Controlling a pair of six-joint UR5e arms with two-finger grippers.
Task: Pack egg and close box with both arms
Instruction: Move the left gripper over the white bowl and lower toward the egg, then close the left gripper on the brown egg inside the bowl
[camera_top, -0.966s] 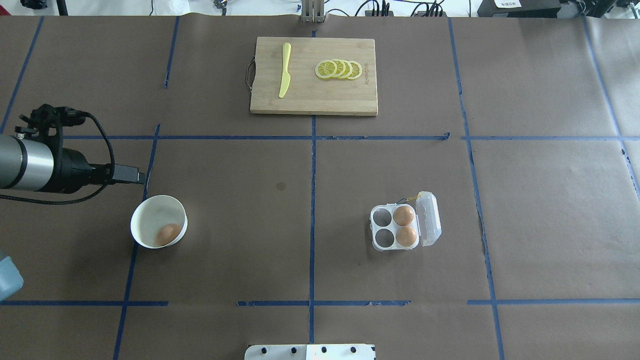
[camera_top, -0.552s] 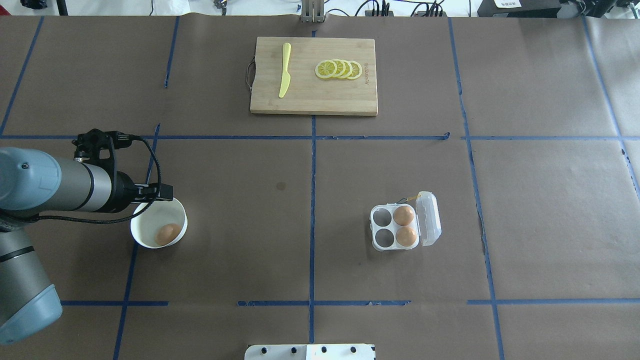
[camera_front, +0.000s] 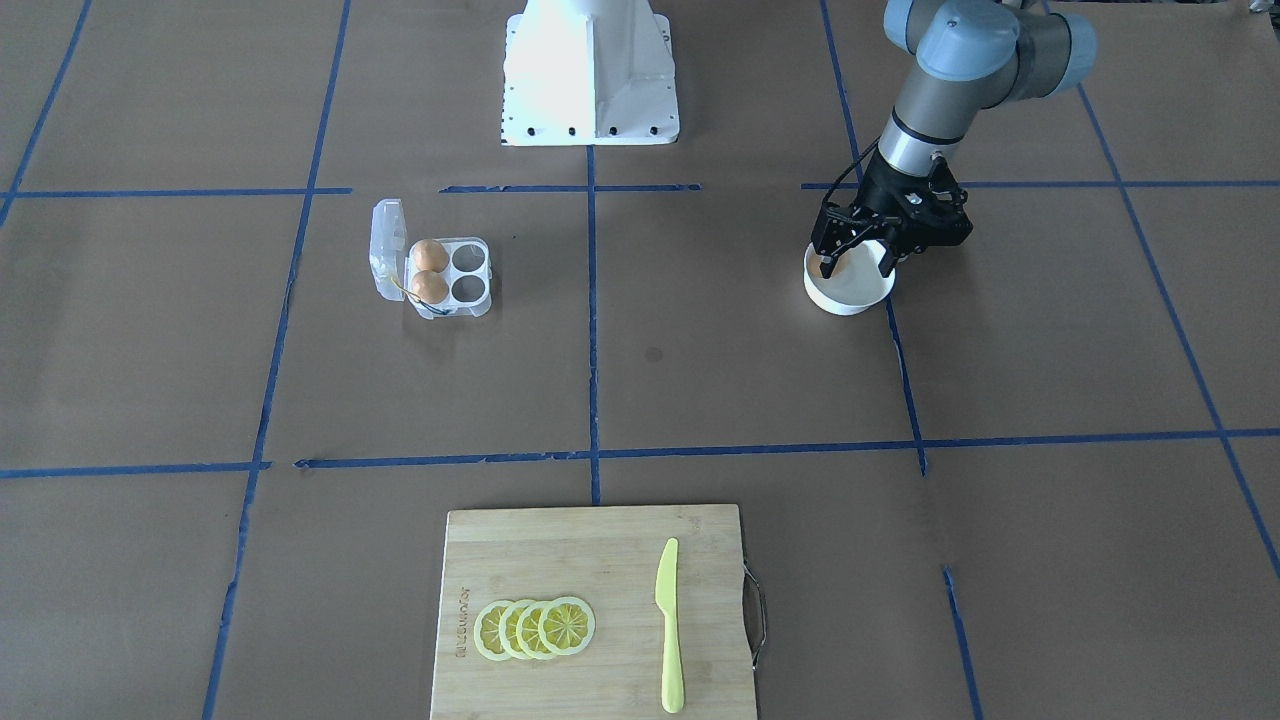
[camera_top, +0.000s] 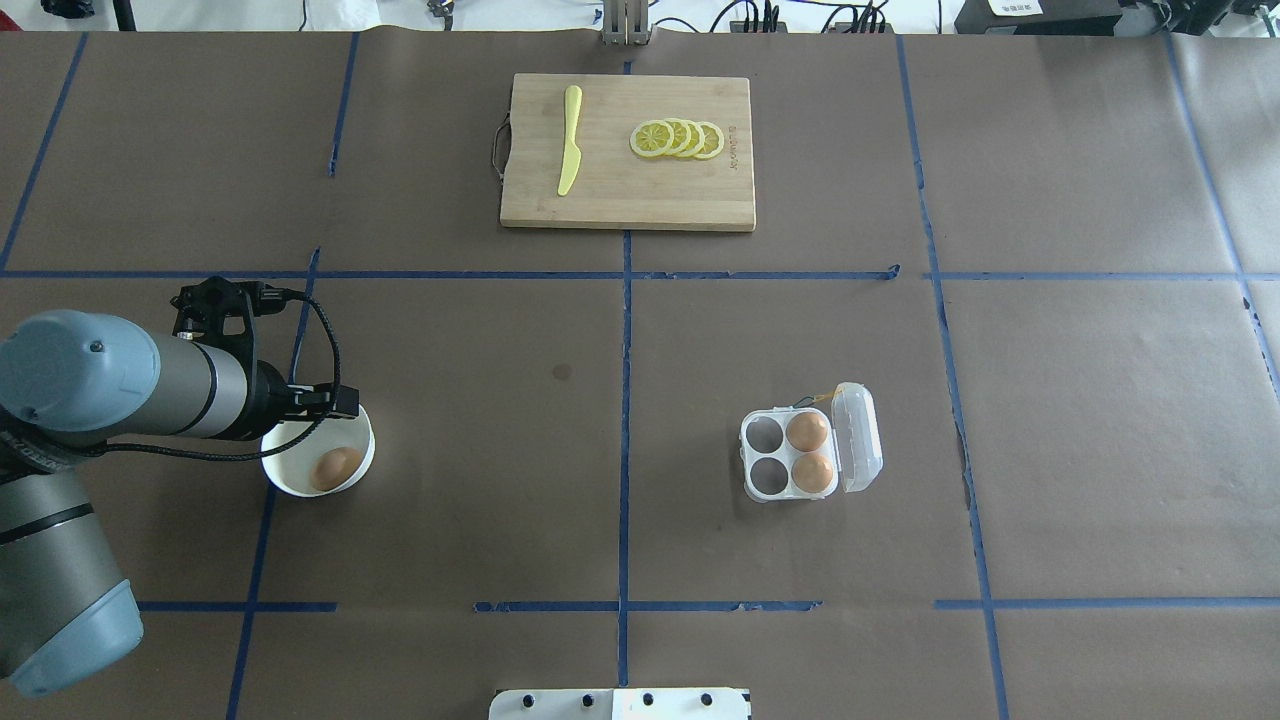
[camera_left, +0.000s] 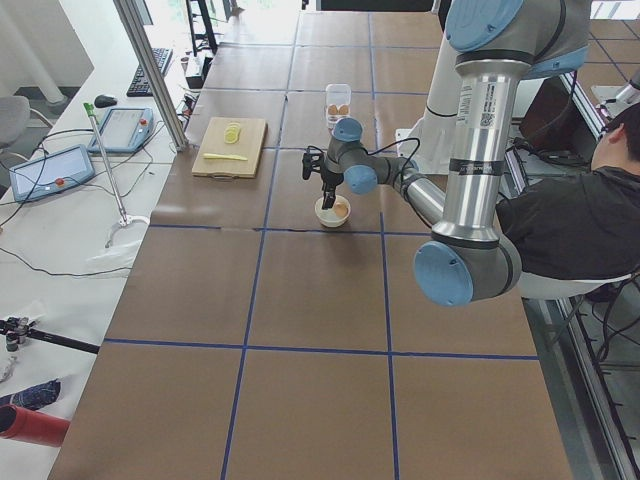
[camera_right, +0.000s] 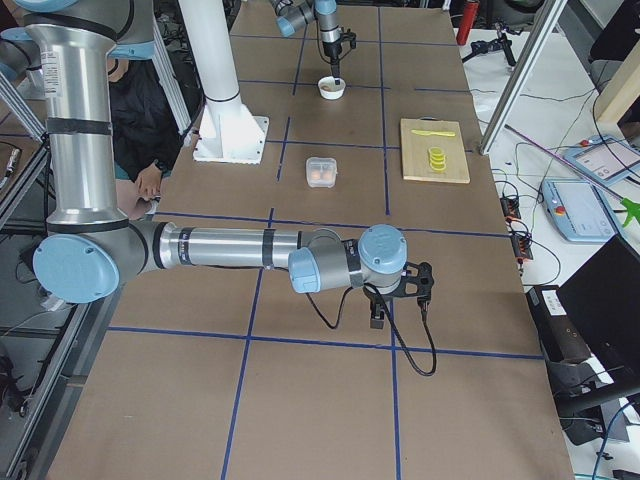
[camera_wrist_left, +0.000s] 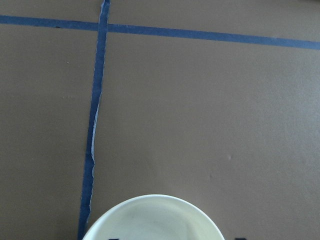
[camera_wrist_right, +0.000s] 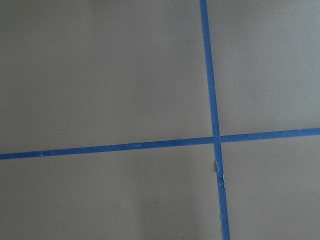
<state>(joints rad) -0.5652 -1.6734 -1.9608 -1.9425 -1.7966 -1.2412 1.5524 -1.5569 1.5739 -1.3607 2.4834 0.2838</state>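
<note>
Tabletop — egg in bowl under left hand.

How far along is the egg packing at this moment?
Done: two eggs sit in the carton, in the cups beside its open lid. In hand: the left gripper is open over the white bowl that holds the third egg, not gripping it. Left: lift that egg, set it in an empty cup, then close the lid.
</note>
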